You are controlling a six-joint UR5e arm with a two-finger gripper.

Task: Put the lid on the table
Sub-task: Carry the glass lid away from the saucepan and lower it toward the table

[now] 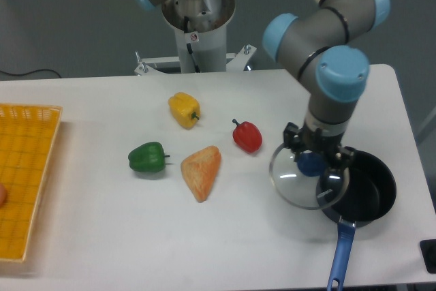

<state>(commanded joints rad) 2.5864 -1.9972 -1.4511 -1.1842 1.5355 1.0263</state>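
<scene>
A: What takes up most of the view?

B: The large white flat tabletop (225, 236). At its left edge lies a yellow mesh tray (24, 175), and a grey robot arm with pale blue joint caps (334, 52) reaches down over the right side.

A: And under the arm?

B: A black saucepan with a blue handle (364, 192) stands near the right front corner, its handle pointing toward the front edge. The pan is uncovered.

A: Where is the lid?

B: The round clear glass lid with a thin metal rim and blue centre knob (296, 189) hangs just left of the saucepan, mostly above bare table, its right edge overlapping the pan's left rim. It looks slightly tilted. Whether it touches the table I cannot tell.

A: What is the gripper doing?

B: The black two-finger gripper (315, 158) is closed around the blue knob, carrying the lid.

A: Anything smaller?

B: An orange-tan wedge of bread (201, 172) lies mid-table, a green bell pepper (147, 157) just left of it, a yellow bell pepper (184, 109) behind, and a red bell pepper (247, 135) near the lid's left side, apart from it.
</scene>
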